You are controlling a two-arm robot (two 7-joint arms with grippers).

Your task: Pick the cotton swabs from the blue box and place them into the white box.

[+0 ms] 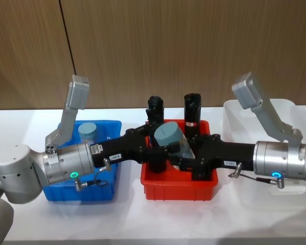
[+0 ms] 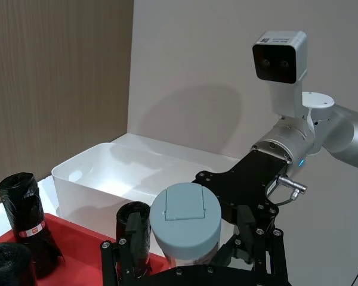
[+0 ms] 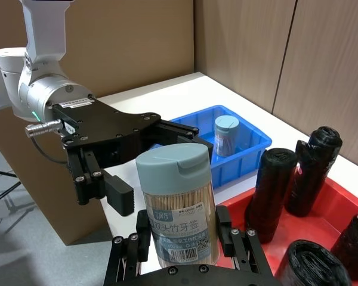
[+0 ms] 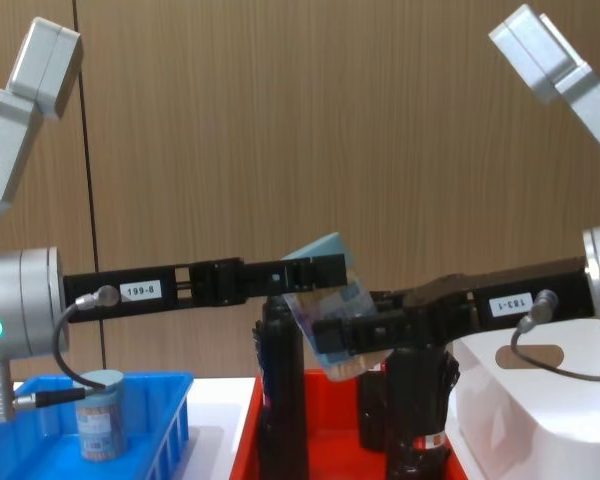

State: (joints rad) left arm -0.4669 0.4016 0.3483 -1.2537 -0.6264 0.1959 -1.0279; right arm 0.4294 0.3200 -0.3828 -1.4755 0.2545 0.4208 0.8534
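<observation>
Right pincer (image 3: pixel 184 237) clamps cotton swabs (image 3: pixel 176 196), base hidden; left pincer (image 3: pixel 160 171) spread.

Bkgd: wood-panel wall (image 1: pixel 194 46) w/ vert. seams behind white bench (image 1: pixel 127 219); plain off-white wall (image 2: pixel 227 59) adjoins at corner. Light even, soft.

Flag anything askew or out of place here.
One cotton swab jar hangs tilted over the red tray, in neither box. The right gripper clamps it, with the left gripper close beside it. In the blue box a second jar stands upright.
</observation>
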